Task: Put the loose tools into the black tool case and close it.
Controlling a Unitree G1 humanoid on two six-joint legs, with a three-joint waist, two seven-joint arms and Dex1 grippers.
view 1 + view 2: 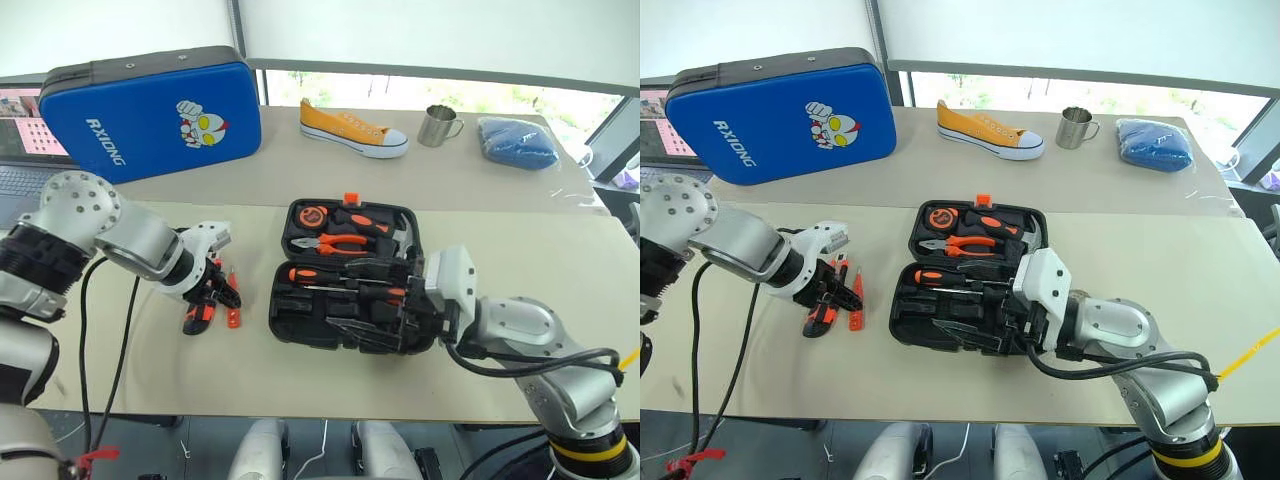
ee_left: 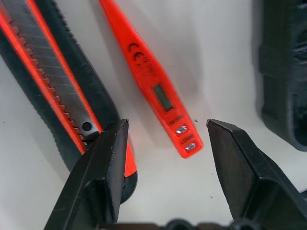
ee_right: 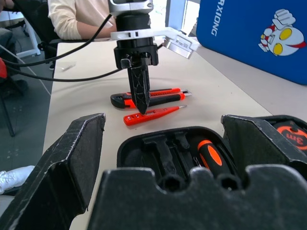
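The robot's left gripper (image 2: 165, 139) hangs over the bench (image 1: 520, 300), jaws apart astride the butt of the slim orange tester screwdriver (image 2: 152, 84), the utility knife (image 2: 57, 91) just beside it. The right gripper (image 3: 163, 153), jaws wide and holding nothing, waits at the open black tool case (image 1: 345, 275). Next, apparently: lower, close on the tester, carry it across.

Left end effector (image 2: 165, 139) downward, jaws apart; right end effector (image 3: 163, 143) level, wide open
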